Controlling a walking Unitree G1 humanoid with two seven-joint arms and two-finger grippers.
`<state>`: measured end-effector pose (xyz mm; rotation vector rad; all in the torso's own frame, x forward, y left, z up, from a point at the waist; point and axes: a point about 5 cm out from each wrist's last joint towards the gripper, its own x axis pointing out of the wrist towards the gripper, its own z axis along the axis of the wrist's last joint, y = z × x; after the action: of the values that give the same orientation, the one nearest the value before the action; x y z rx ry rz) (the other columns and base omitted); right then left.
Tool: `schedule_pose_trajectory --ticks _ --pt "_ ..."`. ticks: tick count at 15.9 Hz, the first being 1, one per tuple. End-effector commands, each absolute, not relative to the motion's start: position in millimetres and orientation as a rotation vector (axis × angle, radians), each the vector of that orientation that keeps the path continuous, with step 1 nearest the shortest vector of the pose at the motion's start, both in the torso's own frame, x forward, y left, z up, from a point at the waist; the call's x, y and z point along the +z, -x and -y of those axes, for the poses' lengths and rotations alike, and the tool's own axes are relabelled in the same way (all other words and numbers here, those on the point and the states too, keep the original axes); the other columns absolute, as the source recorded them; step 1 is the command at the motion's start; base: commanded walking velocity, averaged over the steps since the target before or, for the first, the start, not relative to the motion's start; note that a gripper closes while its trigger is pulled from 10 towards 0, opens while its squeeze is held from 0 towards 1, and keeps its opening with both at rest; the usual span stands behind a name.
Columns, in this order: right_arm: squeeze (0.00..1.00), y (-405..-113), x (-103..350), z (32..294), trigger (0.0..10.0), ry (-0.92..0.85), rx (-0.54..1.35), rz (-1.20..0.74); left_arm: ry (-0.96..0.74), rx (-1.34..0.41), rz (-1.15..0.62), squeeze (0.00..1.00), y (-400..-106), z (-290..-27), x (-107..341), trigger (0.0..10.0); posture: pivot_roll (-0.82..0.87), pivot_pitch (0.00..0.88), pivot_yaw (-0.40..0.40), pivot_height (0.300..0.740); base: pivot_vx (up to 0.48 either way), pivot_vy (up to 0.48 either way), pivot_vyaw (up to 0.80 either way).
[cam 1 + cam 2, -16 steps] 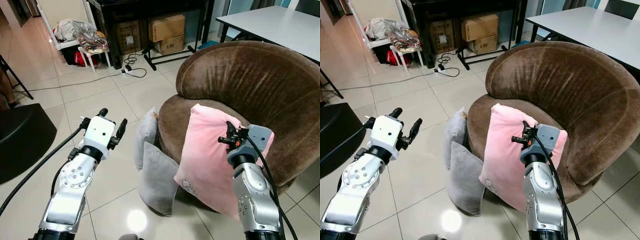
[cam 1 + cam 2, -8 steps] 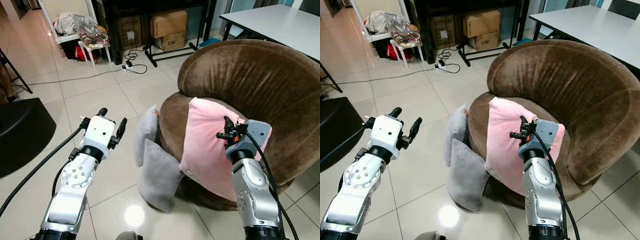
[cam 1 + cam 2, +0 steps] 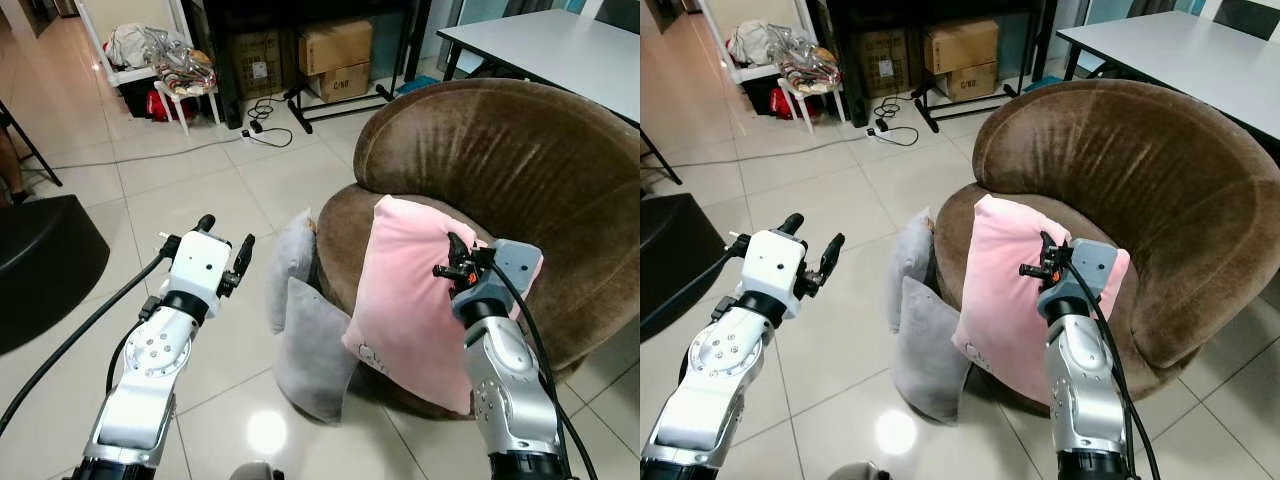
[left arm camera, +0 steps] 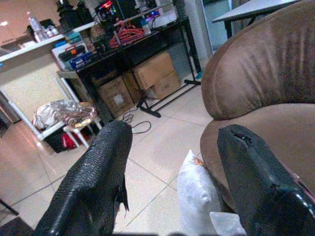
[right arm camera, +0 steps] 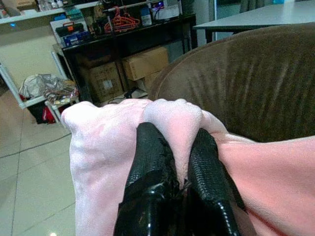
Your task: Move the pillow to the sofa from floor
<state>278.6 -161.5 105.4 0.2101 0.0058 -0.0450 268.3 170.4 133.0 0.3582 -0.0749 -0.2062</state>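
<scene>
My right gripper [image 5: 179, 184] pinched a bunched top fold of the pink pillow [image 3: 410, 290], which hung in front of the brown sofa at frame centre, soft and light I judged, while my left gripper [image 3: 222, 252] hung wide apart.

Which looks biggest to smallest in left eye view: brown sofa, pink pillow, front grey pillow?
1. brown sofa
2. pink pillow, held up by the right gripper, nearer the camera
3. front grey pillow, against the sofa's base
</scene>
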Motion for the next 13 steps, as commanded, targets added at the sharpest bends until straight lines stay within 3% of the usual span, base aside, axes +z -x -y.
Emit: schedule_pose_trajectory --ticks 1,6,13 --pt "0.00 -282.0 112.4 161.7 10.0 -0.213 -0.031 0.026 -0.345 -0.210 0.106 0.00 -269.1 -169.0 139.5 10.0 0.02 0.000 -0.002 0.740 0.000 0.000 -0.80" --pt "0.00 -281.8 110.8 163.3 10.0 -0.212 -0.041 0.018 -0.339 -0.218 0.114 0.00 -269.5 -168.4 140.4 10.0 0.01 0.000 -0.001 0.740 0.226 0.000 -0.80" --pt "0.00 -281.5 108.4 165.6 10.0 -0.210 -0.058 0.016 -0.338 -0.235 0.120 0.00 -271.0 -166.7 140.2 10.0 0.01 0.000 0.005 0.740 0.303 0.000 0.00"
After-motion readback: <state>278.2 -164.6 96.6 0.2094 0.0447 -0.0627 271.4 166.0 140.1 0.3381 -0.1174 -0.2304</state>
